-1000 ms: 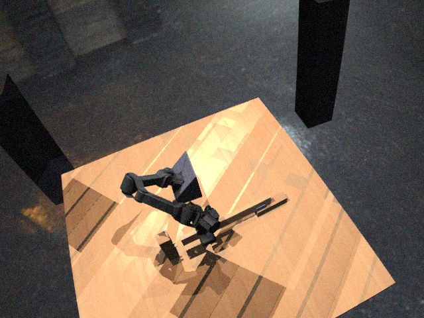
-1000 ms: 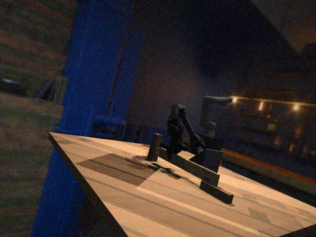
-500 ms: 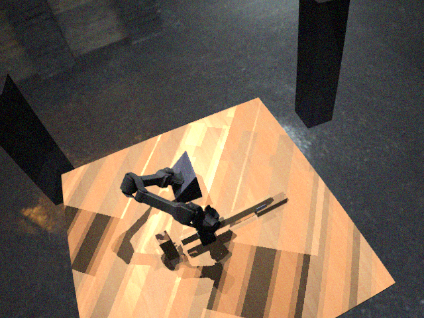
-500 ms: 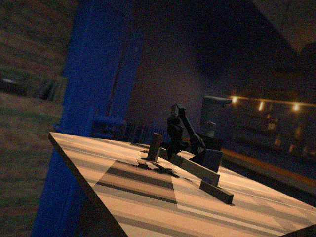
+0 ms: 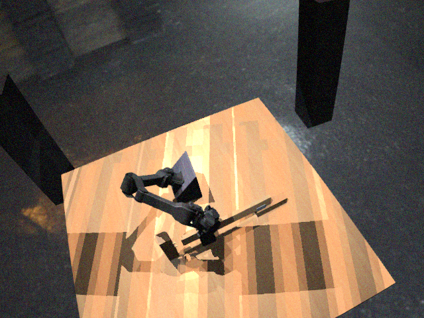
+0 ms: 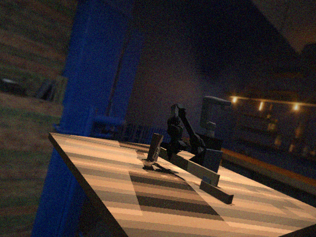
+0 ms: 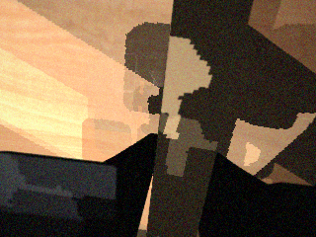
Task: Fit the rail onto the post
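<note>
The long wooden rail (image 5: 244,212) (image 6: 201,171) (image 7: 175,212) passes between the dark fingers of my gripper (image 5: 208,239) (image 6: 170,156) (image 7: 172,143), which is shut on it close to its near end. In the top view that end is just short of the short wooden post (image 5: 168,247) (image 6: 153,148), with a small gap between them. A shadow lies apart from the rail, which looks raised off the table there. The rail's far end is at the low footboard block (image 5: 273,206) (image 6: 217,192); its seating in the bracket is too small to tell. The holes are hidden.
A blue-grey slanted panel (image 5: 186,171) (image 6: 213,158) stands beside the arm's base, behind the rail in the exterior view. The wooden table (image 5: 291,185) (image 6: 255,217) carries strong striped shadows. The arm reaches over the rail from the panel's side.
</note>
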`<state>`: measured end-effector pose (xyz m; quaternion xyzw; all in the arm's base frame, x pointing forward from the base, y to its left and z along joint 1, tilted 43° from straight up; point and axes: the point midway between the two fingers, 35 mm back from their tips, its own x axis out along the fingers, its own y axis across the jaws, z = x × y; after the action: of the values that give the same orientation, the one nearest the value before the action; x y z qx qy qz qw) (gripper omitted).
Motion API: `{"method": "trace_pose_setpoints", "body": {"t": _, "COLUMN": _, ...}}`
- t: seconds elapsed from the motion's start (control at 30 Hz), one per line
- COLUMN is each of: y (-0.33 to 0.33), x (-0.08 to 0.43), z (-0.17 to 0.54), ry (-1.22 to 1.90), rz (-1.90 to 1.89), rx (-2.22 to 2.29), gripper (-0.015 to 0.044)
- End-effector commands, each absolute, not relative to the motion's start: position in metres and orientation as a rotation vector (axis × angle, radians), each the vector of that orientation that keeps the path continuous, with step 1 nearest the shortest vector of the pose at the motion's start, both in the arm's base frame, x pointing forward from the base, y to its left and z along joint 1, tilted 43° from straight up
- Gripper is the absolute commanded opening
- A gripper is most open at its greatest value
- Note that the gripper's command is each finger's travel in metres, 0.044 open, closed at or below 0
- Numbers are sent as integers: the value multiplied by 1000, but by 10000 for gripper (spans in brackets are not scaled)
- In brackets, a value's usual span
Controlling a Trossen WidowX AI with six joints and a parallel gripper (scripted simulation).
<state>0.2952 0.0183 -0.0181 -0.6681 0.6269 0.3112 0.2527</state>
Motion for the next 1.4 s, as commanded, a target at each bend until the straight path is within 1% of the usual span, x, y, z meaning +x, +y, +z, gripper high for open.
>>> {"method": "trace_pose_setpoints", "body": {"t": 0.0, "y": 21, "x": 295, "z": -19, "ry": 1696, "rz": 849, "rx": -1817, "gripper": 0}}
{"method": "trace_pose_setpoints", "body": {"t": 1.37, "y": 15, "x": 297, "z": -11, "ry": 1696, "rz": 849, "rx": -1817, "gripper": 0}}
